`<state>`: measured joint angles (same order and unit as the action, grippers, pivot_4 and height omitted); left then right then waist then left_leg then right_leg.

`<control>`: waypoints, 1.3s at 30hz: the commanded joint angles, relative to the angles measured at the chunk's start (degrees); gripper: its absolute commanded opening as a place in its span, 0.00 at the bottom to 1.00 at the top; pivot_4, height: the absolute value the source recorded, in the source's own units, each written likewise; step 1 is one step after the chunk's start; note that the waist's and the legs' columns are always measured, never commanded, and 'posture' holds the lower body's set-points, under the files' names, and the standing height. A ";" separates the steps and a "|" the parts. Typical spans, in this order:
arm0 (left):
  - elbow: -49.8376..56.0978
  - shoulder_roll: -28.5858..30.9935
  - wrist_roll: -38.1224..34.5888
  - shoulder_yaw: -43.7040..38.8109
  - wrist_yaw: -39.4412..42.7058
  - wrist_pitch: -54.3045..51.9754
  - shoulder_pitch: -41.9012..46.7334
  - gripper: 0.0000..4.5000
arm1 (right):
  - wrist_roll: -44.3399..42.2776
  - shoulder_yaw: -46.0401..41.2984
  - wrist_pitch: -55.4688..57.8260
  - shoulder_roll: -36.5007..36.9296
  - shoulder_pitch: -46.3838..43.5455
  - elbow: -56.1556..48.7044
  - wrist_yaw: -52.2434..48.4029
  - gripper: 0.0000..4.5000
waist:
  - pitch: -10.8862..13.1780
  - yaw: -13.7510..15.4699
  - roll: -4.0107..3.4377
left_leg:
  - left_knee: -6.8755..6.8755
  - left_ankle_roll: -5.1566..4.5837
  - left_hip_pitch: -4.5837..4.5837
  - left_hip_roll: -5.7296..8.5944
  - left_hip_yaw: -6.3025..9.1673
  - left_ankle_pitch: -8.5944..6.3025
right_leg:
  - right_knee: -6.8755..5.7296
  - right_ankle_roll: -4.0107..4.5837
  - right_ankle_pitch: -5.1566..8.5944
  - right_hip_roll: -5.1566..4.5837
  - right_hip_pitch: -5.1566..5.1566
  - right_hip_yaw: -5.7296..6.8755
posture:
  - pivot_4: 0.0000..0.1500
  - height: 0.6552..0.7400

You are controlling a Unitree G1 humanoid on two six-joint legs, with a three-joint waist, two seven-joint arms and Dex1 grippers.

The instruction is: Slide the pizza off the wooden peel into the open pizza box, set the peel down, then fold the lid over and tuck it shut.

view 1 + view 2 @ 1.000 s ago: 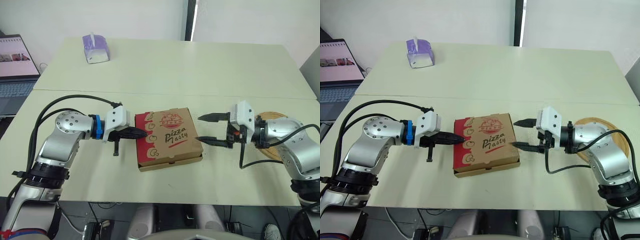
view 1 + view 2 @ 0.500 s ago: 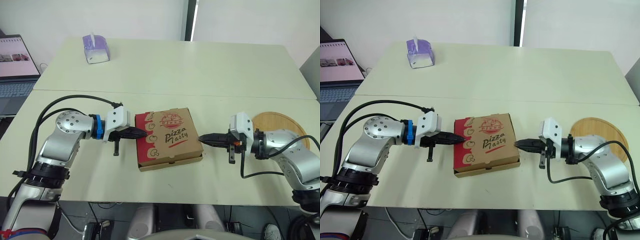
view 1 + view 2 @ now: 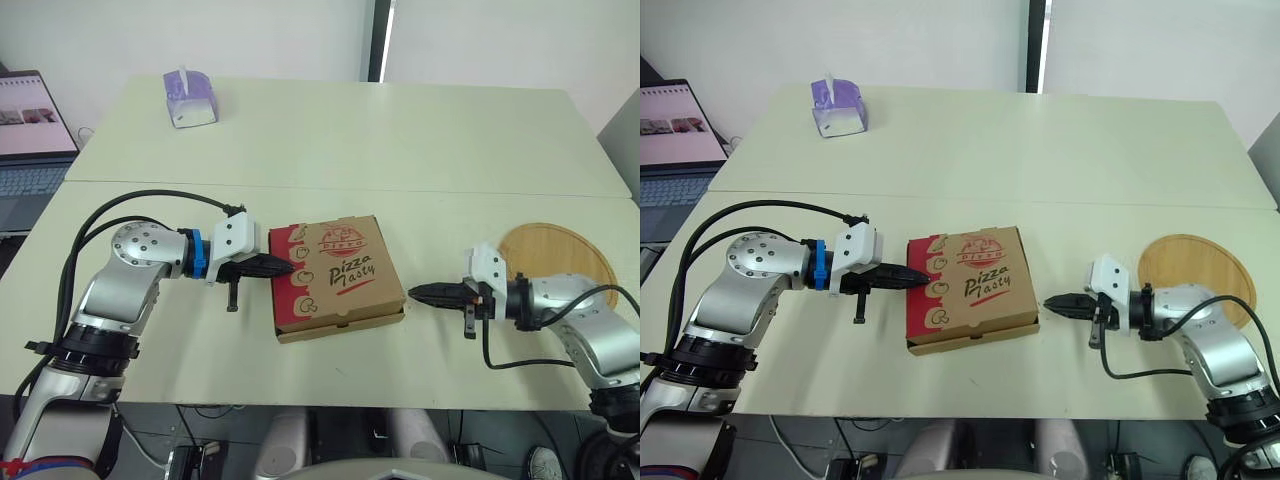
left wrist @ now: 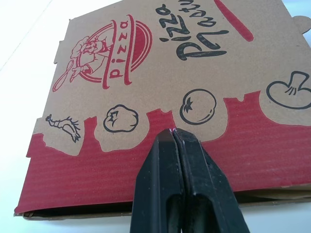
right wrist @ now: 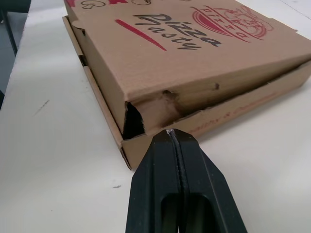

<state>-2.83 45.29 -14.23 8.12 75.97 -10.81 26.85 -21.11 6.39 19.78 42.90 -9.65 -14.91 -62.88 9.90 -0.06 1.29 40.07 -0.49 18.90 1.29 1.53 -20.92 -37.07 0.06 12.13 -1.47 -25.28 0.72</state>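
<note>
On the near half of the bench (image 3: 400,140) the pizza box (image 3: 338,275) lies flat with its lid (image 3: 975,270) folded down, printed side up. To its left, the left claw (image 3: 288,266) reaches in from the side with its fingers pinched together, the tip resting on the red band along the lid's left edge. To the right, the right claw (image 3: 414,294) is pinched narrow too and points at the box's near right corner. Its tip is just beside the cardboard, and I can't tell whether it touches. Further right, the round wooden peel (image 3: 560,255) lies flat on the bench, with the right arm crossing its near edge. At the far left a purple tissue box (image 3: 188,97) stands on the bench, and an open laptop (image 3: 30,130) sits past the left edge.

From the left wrist, the left claw (image 4: 173,132) has both fingers pressed tight together over the red band of the pizza box (image 4: 194,58), below the tomato drawing.

From the right wrist, the right claw (image 5: 170,132) is likewise closed with nothing in it. It aims low at a corner of the pizza box (image 5: 194,53), where the lid's side flap is crumpled and a dark gap shows.
</note>
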 commanded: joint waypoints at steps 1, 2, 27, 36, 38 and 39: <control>0.71 0.41 0.27 0.13 0.39 -0.22 0.28 0.00 | 0.64 1.46 -1.08 -1.57 -0.34 -3.04 0.95 0.00 | 0.00 0.00 0.00 | 0.00 0.00 0.00 0.00 0.00 0.00 | 0.00 0.00 0.00 0.00 0.00 0.00 | 1.00 1.00; 0.75 0.42 0.24 0.12 0.40 -0.27 0.27 0.00 | 0.46 1.47 -0.77 -1.80 -0.35 -3.37 1.15 0.00 | 0.00 0.00 0.00 | 0.00 0.00 0.00 0.00 0.00 0.00 | 0.00 0.00 0.00 0.00 0.00 -0.01 | 1.00 1.00; 2.38 -0.17 -3.59 -1.99 0.55 -2.99 0.51 0.00 | -2.43 0.50 0.70 -0.96 -5.74 -5.71 -0.46 0.00 | 0.00 -0.01 0.00 | 0.01 0.00 0.01 -0.02 0.02 0.00 | 0.00 0.00 0.00 0.02 0.00 -0.01 | 1.00 1.00; 14.00 5.09 -9.15 -3.16 3.47 -10.78 -4.88 0.00 | 1.12 4.22 -1.33 -1.66 -4.74 -5.21 -0.33 0.00 | 0.00 -0.15 -0.01 | 0.01 0.01 0.02 -0.01 0.01 0.00 | 0.01 0.00 0.00 0.02 -0.02 -0.02 | 1.00 1.00; 15.09 6.01 -8.02 -2.58 3.44 -9.53 -7.00 0.00 | 1.67 4.69 -1.73 -1.79 -4.57 -4.95 -0.42 0.00 | 0.00 -0.14 0.00 | 0.01 0.01 0.02 -0.02 0.01 0.00 | 0.01 0.00 0.00 0.02 -0.03 -0.02 | 1.00 1.00; 15.27 6.15 -7.11 -2.12 3.13 -8.71 -7.89 0.00 | 2.00 4.95 -2.00 -1.83 -4.47 -4.84 -0.53 0.00 | 0.00 -0.08 0.00 | 0.01 0.01 0.01 -0.02 0.01 0.00 | 0.01 0.00 0.00 0.02 -0.02 -0.02 | 1.00 1.00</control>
<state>10.71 50.51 -22.14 6.14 79.28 -20.78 19.36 -19.19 11.10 19.07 41.33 -14.15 -19.00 -63.28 9.90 -0.14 1.29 40.08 -0.49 18.91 1.27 1.55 -20.92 -37.06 0.07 12.13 -1.45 -25.29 0.71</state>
